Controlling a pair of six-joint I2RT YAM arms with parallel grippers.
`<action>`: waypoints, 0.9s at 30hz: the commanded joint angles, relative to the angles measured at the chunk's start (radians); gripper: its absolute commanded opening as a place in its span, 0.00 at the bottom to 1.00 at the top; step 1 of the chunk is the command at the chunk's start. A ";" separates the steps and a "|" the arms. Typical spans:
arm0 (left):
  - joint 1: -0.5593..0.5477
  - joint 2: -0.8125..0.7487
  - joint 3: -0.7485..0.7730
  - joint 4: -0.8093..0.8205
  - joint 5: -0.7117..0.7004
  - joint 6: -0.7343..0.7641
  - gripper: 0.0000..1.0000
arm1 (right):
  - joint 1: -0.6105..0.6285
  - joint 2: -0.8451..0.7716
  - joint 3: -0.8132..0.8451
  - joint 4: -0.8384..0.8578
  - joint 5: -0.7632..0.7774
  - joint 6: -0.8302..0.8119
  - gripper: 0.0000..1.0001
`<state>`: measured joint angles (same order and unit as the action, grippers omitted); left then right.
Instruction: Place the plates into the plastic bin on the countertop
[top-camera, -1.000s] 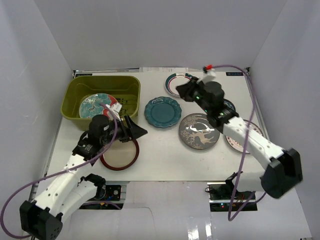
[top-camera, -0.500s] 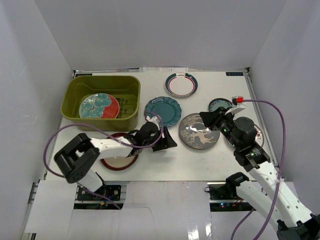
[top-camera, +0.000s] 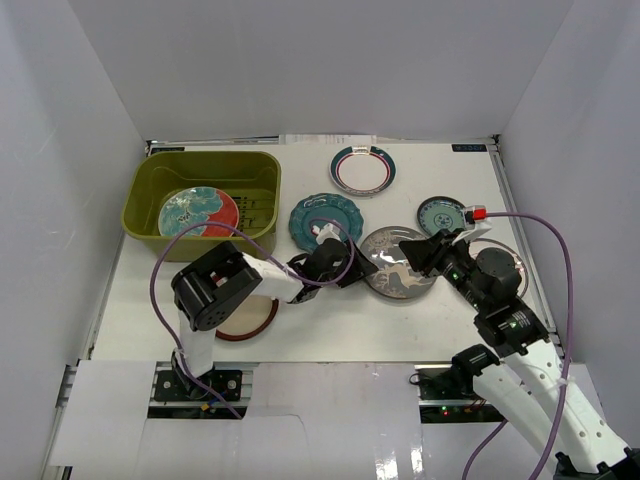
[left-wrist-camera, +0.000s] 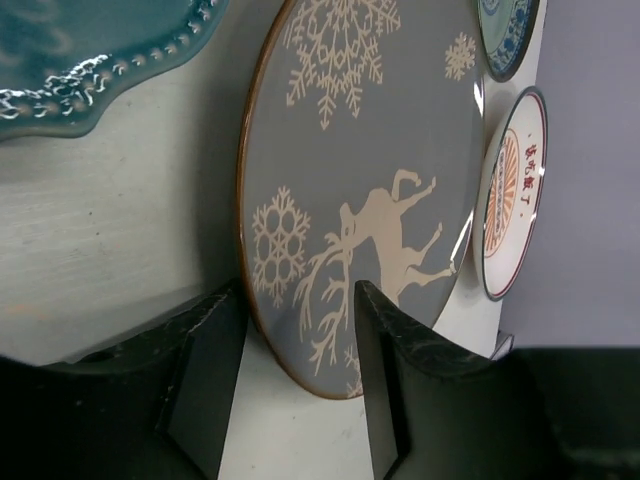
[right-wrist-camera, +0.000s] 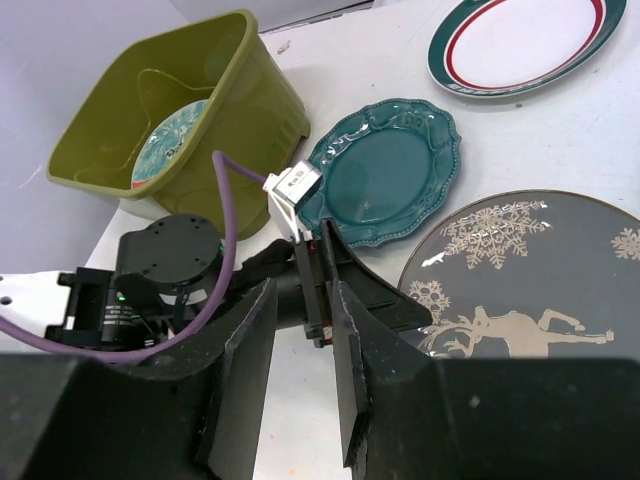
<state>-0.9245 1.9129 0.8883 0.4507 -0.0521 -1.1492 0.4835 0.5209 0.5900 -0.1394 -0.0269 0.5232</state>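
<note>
The grey-silver plate (top-camera: 405, 268) with a deer and snowflakes lies at the middle of the white countertop (top-camera: 320, 320). My left gripper (top-camera: 366, 268) is open at the plate's left rim. In the left wrist view the gripper (left-wrist-camera: 300, 375) has that rim (left-wrist-camera: 330, 250) between its fingers, not clamped. My right gripper (top-camera: 415, 252) is open and empty above the same plate, and in the right wrist view (right-wrist-camera: 300, 380) it looks down on the left gripper (right-wrist-camera: 370, 290). The olive plastic bin (top-camera: 150, 185) holds the teal-and-red floral plate (top-camera: 198, 212).
The scalloped teal plate (top-camera: 326, 222) lies left of the grey one. The white teal-red rimmed plate (top-camera: 363, 170) is at the back, with the small teal plate (top-camera: 441, 214) to its right. The orange-sunburst plate (top-camera: 505, 262) is under my right arm. The red-rimmed cream plate (top-camera: 245, 318) is under my left arm.
My left gripper has reached right from beside the red-rimmed plate to the grey plate's rim. My right arm has pulled back from the far white plate to over the grey plate.
</note>
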 joint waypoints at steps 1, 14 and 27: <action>-0.022 0.047 0.030 -0.021 -0.096 -0.041 0.57 | -0.005 -0.016 0.001 0.011 -0.021 -0.014 0.35; -0.051 0.005 -0.047 -0.017 -0.141 -0.018 0.00 | -0.005 -0.055 0.047 -0.037 -0.054 -0.015 0.36; 0.030 -0.572 -0.215 0.091 0.165 0.035 0.00 | -0.005 -0.078 0.189 -0.127 -0.027 -0.037 0.41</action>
<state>-0.9443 1.5120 0.6285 0.4023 0.0105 -1.1187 0.4835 0.4557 0.7227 -0.2451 -0.0662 0.5117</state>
